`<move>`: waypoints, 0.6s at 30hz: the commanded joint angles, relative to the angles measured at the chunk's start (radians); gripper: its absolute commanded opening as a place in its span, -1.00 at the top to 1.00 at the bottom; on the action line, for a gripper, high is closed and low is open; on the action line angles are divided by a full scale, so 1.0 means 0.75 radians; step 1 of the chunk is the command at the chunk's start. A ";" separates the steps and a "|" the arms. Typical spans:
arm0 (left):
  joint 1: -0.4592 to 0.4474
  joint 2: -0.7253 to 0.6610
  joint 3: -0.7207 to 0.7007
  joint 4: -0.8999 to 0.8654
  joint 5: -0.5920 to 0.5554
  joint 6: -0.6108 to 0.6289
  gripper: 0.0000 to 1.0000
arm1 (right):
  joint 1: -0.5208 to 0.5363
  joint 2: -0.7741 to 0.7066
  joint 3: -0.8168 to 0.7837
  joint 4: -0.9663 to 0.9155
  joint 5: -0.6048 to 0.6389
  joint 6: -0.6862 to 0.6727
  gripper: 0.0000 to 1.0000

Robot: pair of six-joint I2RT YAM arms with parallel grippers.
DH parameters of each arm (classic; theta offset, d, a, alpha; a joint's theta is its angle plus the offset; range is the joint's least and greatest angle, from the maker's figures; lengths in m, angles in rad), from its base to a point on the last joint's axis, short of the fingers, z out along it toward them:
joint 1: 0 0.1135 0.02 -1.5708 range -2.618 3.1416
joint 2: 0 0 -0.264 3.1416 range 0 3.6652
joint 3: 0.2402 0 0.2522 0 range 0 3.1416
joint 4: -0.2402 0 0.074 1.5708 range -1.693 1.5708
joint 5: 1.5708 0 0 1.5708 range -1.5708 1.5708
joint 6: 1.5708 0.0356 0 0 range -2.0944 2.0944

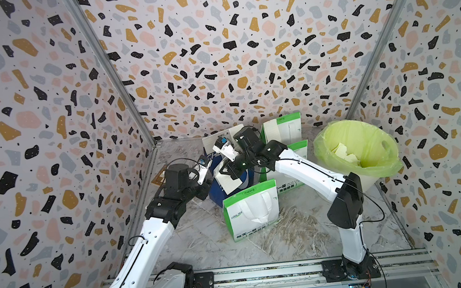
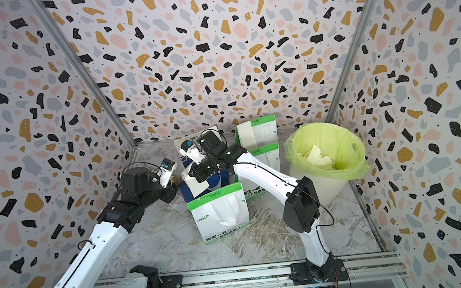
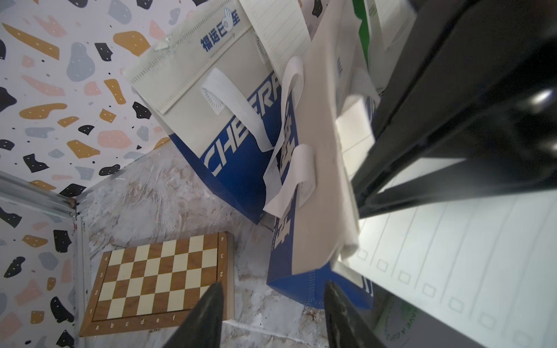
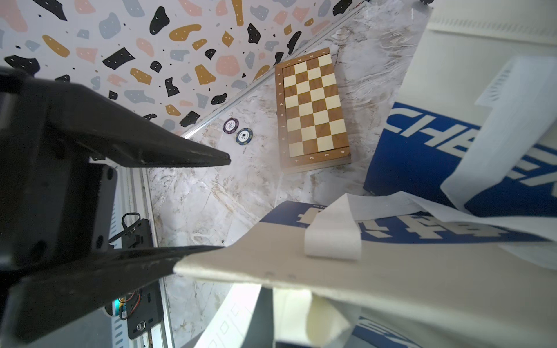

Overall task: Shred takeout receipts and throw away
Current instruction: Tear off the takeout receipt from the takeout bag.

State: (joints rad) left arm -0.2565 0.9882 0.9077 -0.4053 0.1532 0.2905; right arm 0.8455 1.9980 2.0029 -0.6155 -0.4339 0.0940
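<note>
As it hangs, receipt (image 1: 228,183) tilted, lengthwise downward

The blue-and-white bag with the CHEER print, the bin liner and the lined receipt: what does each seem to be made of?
blue-and-white bag: probably non-woven fabric, matte, with embossed dotted seams.
bin liner: thin translucent yellow-green plastic film, wrinkled, slightly glossy.
receipt: thin matte paper, printed with ruled lines.

lab test booth, terrazzo-print walls (image 1: 215,52)

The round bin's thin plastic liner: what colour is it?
Pale yellow-green liner, clearest in a top view.
</note>
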 commanded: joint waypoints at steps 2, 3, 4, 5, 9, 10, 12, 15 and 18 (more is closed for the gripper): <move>-0.003 -0.007 -0.028 0.119 0.017 0.018 -0.07 | -0.007 -0.050 0.086 -0.125 0.037 -0.058 1.00; -0.002 -0.003 -0.028 0.127 0.041 0.016 -0.07 | -0.007 -0.051 0.096 -0.134 0.035 -0.059 1.00; -0.003 0.001 -0.028 0.137 0.068 0.010 -0.08 | -0.008 -0.050 0.105 -0.141 0.029 -0.058 1.00; -0.003 0.002 -0.029 0.150 0.113 0.009 -0.07 | -0.007 -0.049 0.113 -0.148 0.022 -0.060 1.00; -0.002 0.000 -0.030 0.175 0.292 0.001 -0.07 | -0.009 -0.046 0.130 -0.157 -0.008 -0.051 1.00; -0.004 -0.001 -0.033 0.176 0.331 0.001 -0.07 | -0.009 -0.045 0.134 -0.162 -0.012 -0.048 1.00; -0.003 0.003 -0.043 0.174 0.373 0.015 -0.07 | -0.009 -0.046 0.144 -0.167 -0.026 -0.046 1.00; -0.003 0.029 -0.056 0.176 0.351 0.024 -0.04 | -0.009 -0.050 0.156 -0.173 -0.050 -0.040 1.00; -0.004 0.069 -0.068 0.198 0.339 0.018 0.01 | -0.007 -0.058 0.163 -0.175 -0.085 -0.034 1.00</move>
State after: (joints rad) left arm -0.2577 1.0172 0.8761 -0.3042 0.3809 0.2974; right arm 0.8406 1.9980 2.0712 -0.7380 -0.4545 0.0692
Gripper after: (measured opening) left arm 0.500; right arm 0.046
